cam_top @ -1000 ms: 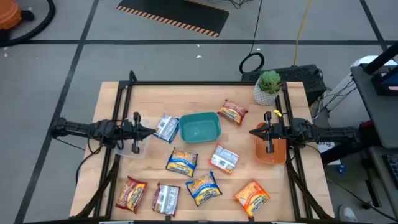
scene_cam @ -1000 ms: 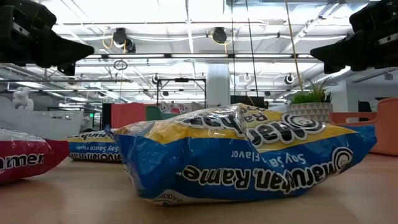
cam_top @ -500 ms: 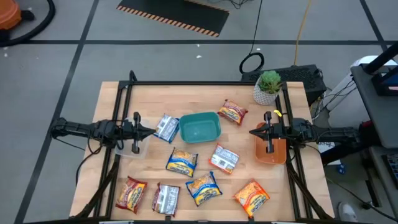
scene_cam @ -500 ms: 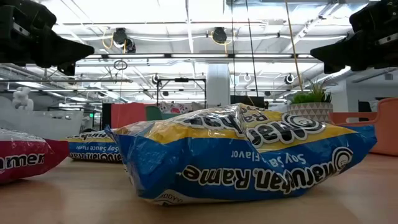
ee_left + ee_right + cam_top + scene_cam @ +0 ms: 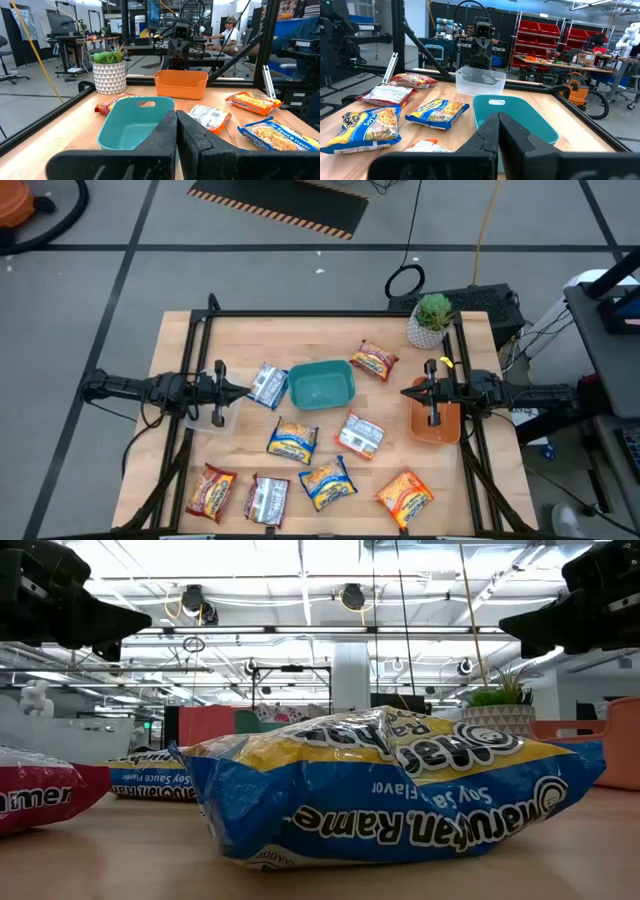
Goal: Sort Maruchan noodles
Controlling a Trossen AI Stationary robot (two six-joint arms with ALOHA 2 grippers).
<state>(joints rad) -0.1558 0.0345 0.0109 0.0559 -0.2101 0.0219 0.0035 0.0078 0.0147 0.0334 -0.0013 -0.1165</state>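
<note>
Two dark robot arms hang over a wooden worktop [image 5: 240, 330], one at each side edge, both empty-handed. The left gripper [image 5: 243, 390] hovers with its fingers pressed together above a clear plastic tub [image 5: 212, 416] at the left edge; the right gripper [image 5: 408, 392], fingers likewise closed on nothing, hangs over an orange tray [image 5: 436, 425] at the right edge. A teal bin [image 5: 321, 384] sits empty mid-worktop. The Maruchan noodles [image 5: 292, 440] lie scattered around it: a silver packet [image 5: 267, 386] touching the bin's left side, a dark red one [image 5: 373, 361] near its far right corner, and six more spread toward the near edge, an orange packet [image 5: 405, 495] near the near right corner. A potted plant [image 5: 432, 320] stands at the far right corner. Beyond the table, a person [image 5: 231, 31] sits at a workstation amid racks and ceiling lights.
</note>
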